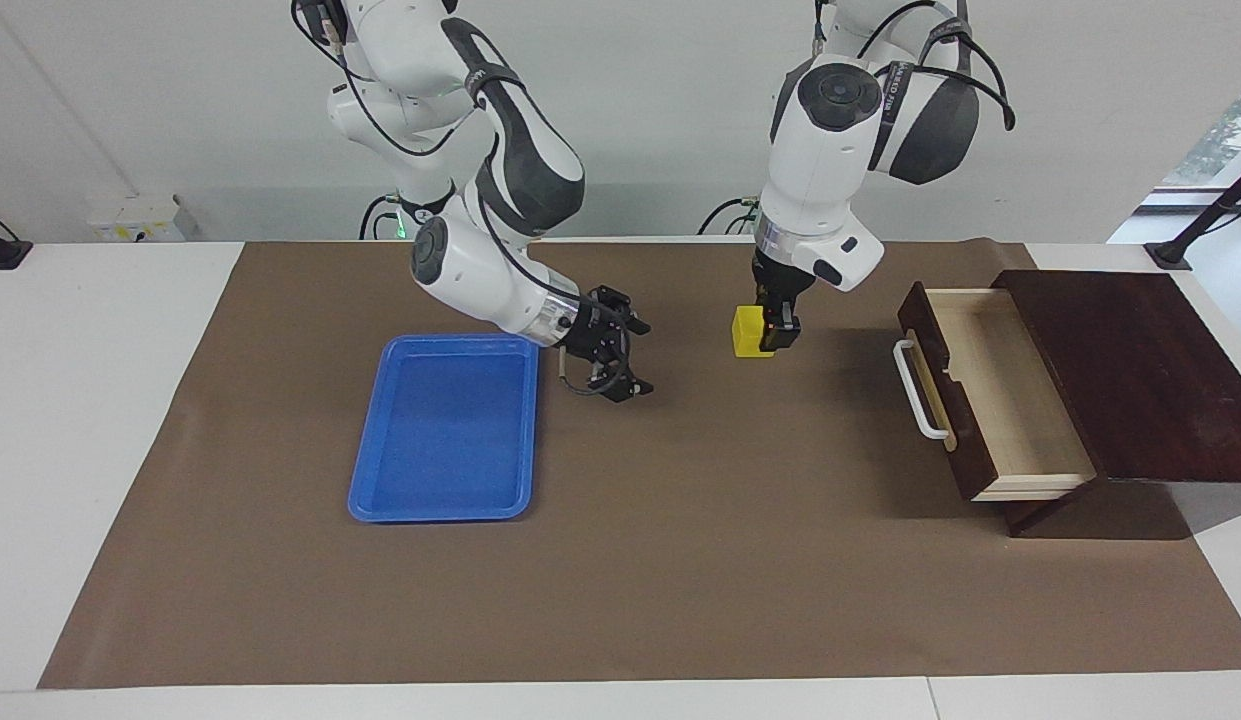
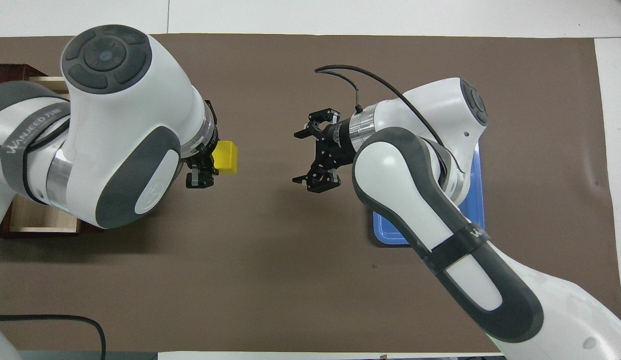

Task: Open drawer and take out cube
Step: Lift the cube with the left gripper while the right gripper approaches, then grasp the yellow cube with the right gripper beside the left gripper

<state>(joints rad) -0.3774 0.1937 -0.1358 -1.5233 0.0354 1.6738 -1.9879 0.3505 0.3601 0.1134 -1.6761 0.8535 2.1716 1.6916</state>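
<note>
The drawer [image 1: 990, 390] stands pulled open out of its dark wooden box [image 1: 1130, 380] at the left arm's end of the table. Its white handle [image 1: 918, 392] faces the table's middle and its pale interior shows nothing in it. In the overhead view the left arm hides most of the drawer [image 2: 40, 217]. My left gripper [image 1: 775, 335] points down over the mat's middle, shut on the yellow cube [image 1: 748, 331], which also shows in the overhead view [image 2: 225, 156]. My right gripper [image 1: 642, 358] is open and empty, turned sideways toward the cube, a short gap away from it.
A blue tray [image 1: 445, 430] lies on the brown mat [image 1: 680, 560] toward the right arm's end, beside the right gripper, with nothing in it. In the overhead view the right arm covers most of the tray [image 2: 478, 200].
</note>
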